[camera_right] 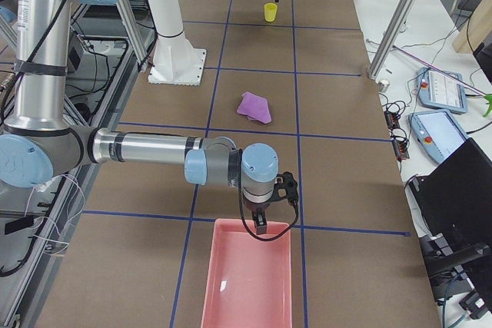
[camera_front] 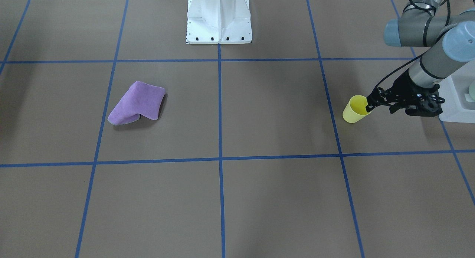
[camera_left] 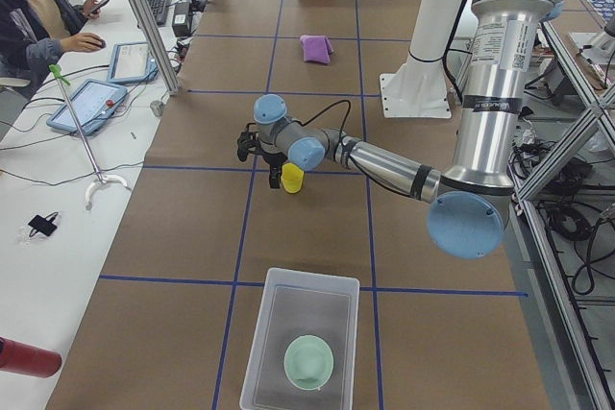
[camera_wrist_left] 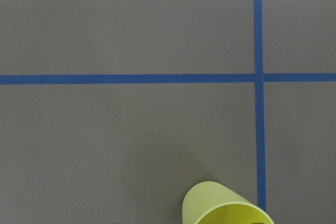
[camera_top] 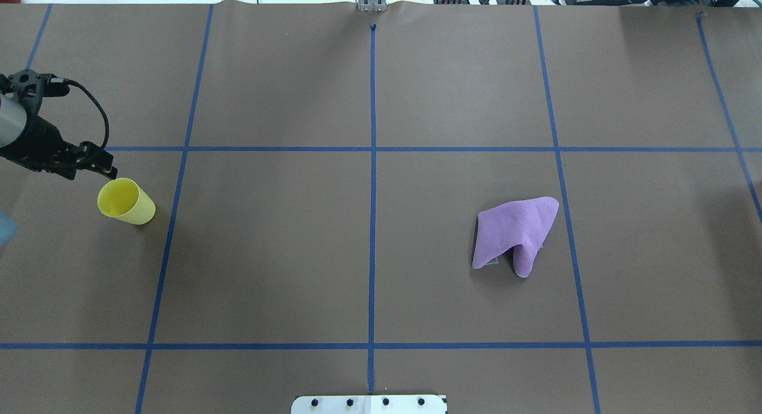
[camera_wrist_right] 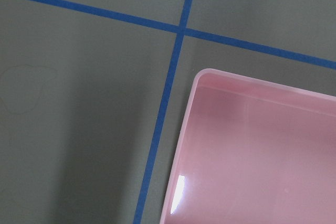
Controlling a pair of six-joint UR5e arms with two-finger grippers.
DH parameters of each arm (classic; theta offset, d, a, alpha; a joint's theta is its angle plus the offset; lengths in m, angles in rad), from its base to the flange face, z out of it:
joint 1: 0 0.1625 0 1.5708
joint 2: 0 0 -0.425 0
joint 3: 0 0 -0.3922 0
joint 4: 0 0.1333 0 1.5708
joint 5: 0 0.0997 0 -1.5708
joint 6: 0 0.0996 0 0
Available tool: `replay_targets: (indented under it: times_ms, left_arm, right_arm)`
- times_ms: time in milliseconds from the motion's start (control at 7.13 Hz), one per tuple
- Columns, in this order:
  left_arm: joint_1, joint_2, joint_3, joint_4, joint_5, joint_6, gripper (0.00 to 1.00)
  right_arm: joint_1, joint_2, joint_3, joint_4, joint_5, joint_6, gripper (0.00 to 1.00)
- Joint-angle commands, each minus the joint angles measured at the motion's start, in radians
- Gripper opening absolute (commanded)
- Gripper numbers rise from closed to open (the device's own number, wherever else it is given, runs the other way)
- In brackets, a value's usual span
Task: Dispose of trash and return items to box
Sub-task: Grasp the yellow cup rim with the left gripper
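The yellow cup [camera_wrist_left: 223,205] is sitting closest to the lens, poking into the bottom of the left wrist view. It is a plain tapered plastic one, mouth up, on the brown table [camera_front: 259,109] just beside a blue tape line. The left gripper [camera_front: 369,102] is reaching to its rim with fingers spread wide; they are not pinching the wall. Broad bare paper is lying between it and the purple cloth [camera_front: 137,104], well apart. The frosted box [camera_left: 264,333] is waiting at the robot's left end, holding the mint bowl [camera_left: 308,362]. The right gripper [camera_right: 261,228] is hanging over the pink tray [camera_right: 246,282]'s near edge; its fingers are standing wide open. A sticker on the near arm is showing, too small to read.
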Motion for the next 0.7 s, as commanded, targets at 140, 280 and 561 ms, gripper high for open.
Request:
replay_targets:
  times_ms: [140, 280, 561]
  left_arm:
    - [0.01, 0.06, 0.008, -0.101, 0.002, 0.011, 0.84]
    - [0.024, 0.075, 0.015, -0.125, 0.003, -0.003, 0.82]
    - [0.047, 0.061, 0.029, -0.129, 0.002, -0.021, 0.81]
  right_arm:
    - [0.0, -0.002, -0.001, 0.0, 0.0, 0.0, 1.0]
    - [0.0, -0.005, -0.003, 0.0, 0.0, 0.0, 1.0]
    - [0.0, -0.007, -0.005, 0.0, 0.0, -0.001, 1.0]
